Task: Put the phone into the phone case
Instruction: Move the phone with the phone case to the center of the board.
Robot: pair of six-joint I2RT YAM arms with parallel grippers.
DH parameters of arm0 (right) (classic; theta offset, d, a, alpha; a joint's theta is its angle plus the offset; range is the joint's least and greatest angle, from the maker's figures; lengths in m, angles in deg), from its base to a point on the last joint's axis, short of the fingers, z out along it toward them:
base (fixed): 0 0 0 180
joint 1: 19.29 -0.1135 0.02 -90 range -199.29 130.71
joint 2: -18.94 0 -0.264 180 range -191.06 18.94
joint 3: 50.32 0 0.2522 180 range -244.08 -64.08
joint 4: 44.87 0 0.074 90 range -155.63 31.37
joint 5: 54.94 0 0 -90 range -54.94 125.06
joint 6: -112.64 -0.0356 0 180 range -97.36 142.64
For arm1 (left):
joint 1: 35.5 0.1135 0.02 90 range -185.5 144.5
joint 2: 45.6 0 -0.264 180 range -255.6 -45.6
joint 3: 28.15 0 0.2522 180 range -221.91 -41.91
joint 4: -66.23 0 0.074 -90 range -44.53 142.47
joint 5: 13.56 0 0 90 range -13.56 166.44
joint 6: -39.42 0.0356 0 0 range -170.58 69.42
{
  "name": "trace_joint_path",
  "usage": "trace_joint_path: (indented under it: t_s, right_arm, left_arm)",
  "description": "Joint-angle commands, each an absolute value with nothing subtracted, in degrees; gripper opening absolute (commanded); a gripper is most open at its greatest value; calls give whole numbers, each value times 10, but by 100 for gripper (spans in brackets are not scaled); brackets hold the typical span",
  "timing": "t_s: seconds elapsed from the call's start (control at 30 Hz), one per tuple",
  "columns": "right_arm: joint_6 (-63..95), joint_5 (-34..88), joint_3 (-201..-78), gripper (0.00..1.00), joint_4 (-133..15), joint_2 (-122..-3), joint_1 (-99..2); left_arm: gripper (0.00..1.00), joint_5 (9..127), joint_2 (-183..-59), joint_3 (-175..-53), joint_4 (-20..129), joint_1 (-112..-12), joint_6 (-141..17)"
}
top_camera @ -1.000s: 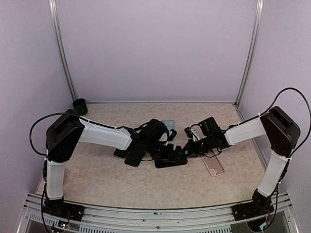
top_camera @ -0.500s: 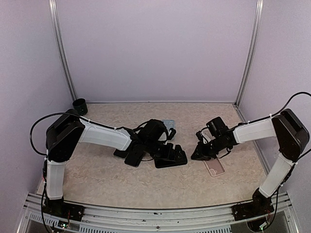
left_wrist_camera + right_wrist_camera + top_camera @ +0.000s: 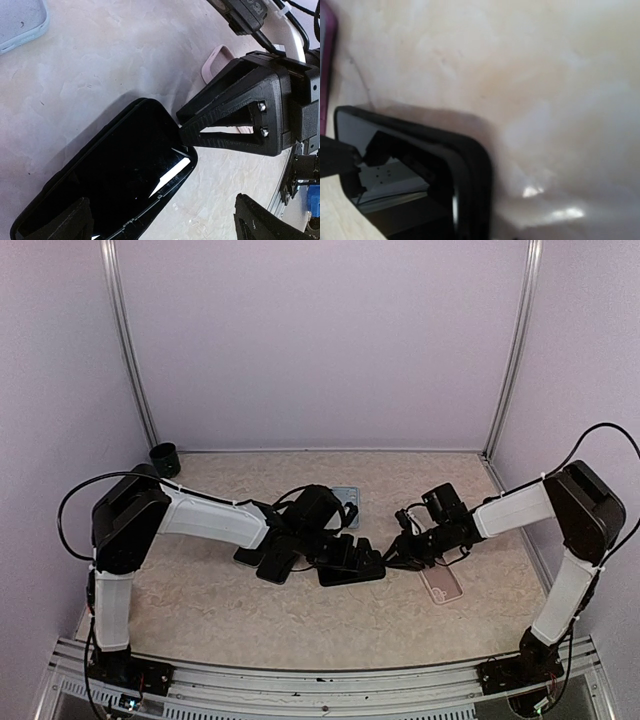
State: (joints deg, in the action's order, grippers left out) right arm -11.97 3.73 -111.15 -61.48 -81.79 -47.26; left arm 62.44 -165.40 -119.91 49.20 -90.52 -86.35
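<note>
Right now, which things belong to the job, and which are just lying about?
Job: phone, black case around it.
Lying about: pink case, pale blue case, cup.

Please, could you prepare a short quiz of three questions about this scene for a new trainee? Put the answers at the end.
1. True or false: the pink soft phone case lies on the beige marbled table on the side of the right arm.
2. Which thing stands in the far left corner of the table?
A) a small dark round cup
B) a white plate
C) a blue bottle
3. Fill in the missing word: in the left wrist view, the right arm's black finger reaches the ___ of the black glossy phone.

Key: 1 true; 2 A; 3 corner.
</note>
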Motion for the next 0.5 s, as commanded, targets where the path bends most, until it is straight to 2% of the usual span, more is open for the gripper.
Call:
trace_joint_path:
  t_s: [0.0,0.33,0.47]
  right_arm:
    - [-128,21,-1104,26,-605,-851,-469]
    - [-134,18,-1077,13,-588,-840,-457]
    - [-125,21,-1078,11,-588,-840,-452]
  left_arm:
    - [96,650,-1675,-1164,386,-901,-864]
    - [97,655,-1674,-1166,381,-899,-861]
    - [97,656,-1677,-1167,381,-900,-860]
